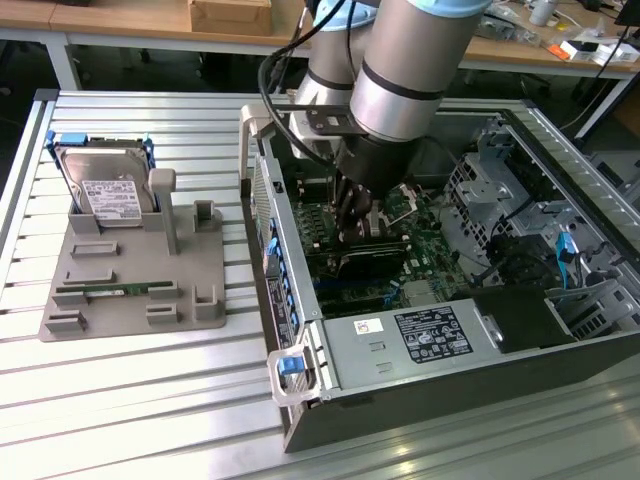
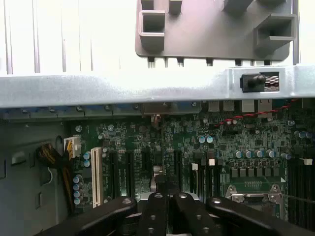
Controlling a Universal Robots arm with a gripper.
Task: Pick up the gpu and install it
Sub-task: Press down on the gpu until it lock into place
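Claw is down inside the open computer case, centre of the exterior view. It is clenched, with the fingers drawn together in the wrist view.

Graphics card: a long dark strip standing on edge on the motherboard, directly under the claw tips, centre of frame. The tips sit at its top edge. I cannot tell whether they pinch the card or only rest on it.

The wrist view looks across the green motherboard and its row of slots towards the case wall.

Grey parts holder lies on the slatted tabletop, left of frame. Hard drive stands at its upper left corner. Memory stick lies flat near its lower edge. The two upright posts in the middle of the holder carry nothing.

Power supply box, with its label, is at the lower centre of the case.
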